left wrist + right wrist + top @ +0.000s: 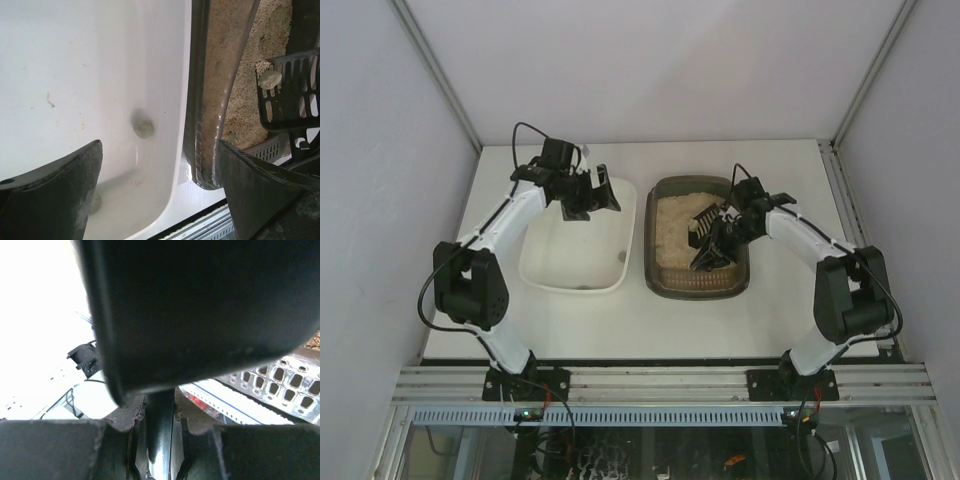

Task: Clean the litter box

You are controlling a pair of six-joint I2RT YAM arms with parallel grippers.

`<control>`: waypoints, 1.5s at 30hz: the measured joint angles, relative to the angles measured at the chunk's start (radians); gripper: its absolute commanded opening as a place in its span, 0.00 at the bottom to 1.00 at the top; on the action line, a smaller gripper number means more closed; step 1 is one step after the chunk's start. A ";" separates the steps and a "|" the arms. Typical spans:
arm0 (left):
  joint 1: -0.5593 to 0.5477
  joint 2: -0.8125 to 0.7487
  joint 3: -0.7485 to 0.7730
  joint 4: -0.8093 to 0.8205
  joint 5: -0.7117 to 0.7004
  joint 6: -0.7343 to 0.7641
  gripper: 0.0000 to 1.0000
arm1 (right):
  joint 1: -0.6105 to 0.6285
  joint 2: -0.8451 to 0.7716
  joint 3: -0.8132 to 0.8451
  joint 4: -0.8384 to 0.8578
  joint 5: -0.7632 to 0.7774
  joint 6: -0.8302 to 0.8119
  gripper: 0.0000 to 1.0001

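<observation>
Beige sandy litter (672,225) fills the dark brown-grey litter box (652,270), which sits on the counter (720,165) directly beneath the right fingers (718,240). Those fingers are clamped on the handle of a black slotted scoop (292,87); the right wrist view shows the dark handle pinched tight between them. The scoop's head is held over the litter, and a pale clump (270,78) lies on its slots. Whether the head touches the litter cannot be told.

The left fingers (592,196) stand apart and hold nothing. They hover over the far part of the white tray (545,270), which lies just beside the litter box. In the left wrist view the litter box's wall runs close to one finger. A greenish clump (143,125) rests on the tray floor between the fingers.
</observation>
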 measured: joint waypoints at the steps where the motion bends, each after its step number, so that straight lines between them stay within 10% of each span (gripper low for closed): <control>1: 0.004 -0.005 0.000 -0.005 -0.005 0.010 0.97 | 0.000 -0.023 -0.027 0.025 -0.005 0.005 0.00; 17: 0.023 -0.235 -0.198 -0.035 -0.148 0.303 0.97 | 0.002 -0.344 -0.557 0.797 -0.052 0.146 0.00; 26: 0.111 -0.248 -0.301 -0.117 -0.042 0.520 0.90 | 0.019 -0.201 -0.700 1.455 -0.187 0.360 0.00; 45: 0.241 -0.370 -0.415 -0.129 0.007 0.594 0.97 | -0.050 -0.118 -0.920 2.116 -0.260 0.660 0.00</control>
